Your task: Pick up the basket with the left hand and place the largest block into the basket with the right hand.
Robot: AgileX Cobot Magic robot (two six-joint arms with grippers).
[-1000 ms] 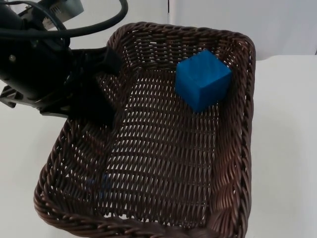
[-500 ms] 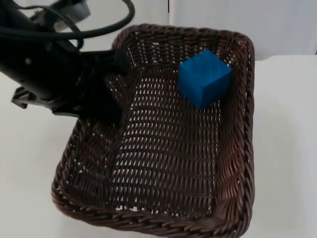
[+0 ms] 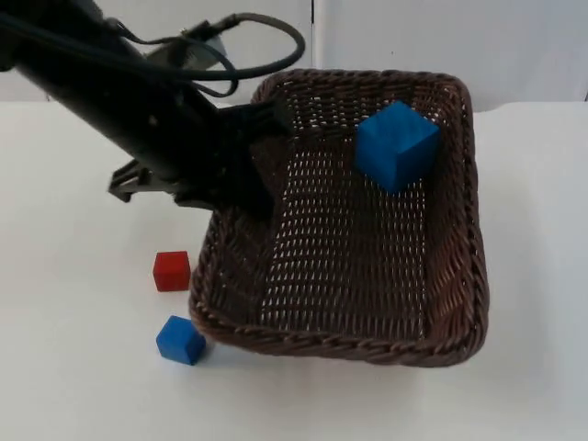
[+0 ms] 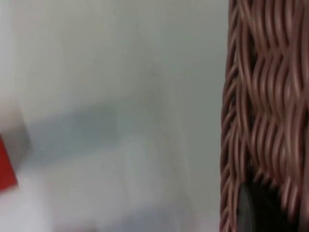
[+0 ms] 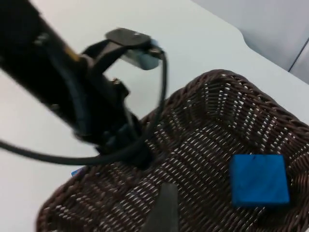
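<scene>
A brown wicker basket (image 3: 455, 276) sits in the middle of the top view, with my left gripper (image 3: 250, 167) shut on its left wall. The largest block, a big blue cube (image 3: 397, 145), rests inside the basket at its far right corner. In the left wrist view the basket's woven wall (image 4: 260, 111) stands close beside a black fingertip (image 4: 245, 212). From above, the right wrist view looks down on the basket (image 5: 207, 125), the blue cube (image 5: 259, 180) and the left arm (image 5: 72, 96). My right gripper (image 5: 164, 210) is held up away from the basket and the cube.
A small red block (image 3: 171, 270) and a small blue block (image 3: 180, 339) lie on the white table just left of the basket's near corner. The red block (image 4: 7, 166) also shows in the left wrist view. The grey partition wall stands behind the basket.
The basket and left arm have moved away from the camera and to the right, so the basket looks smaller. The two small blocks on the table have come into view.
</scene>
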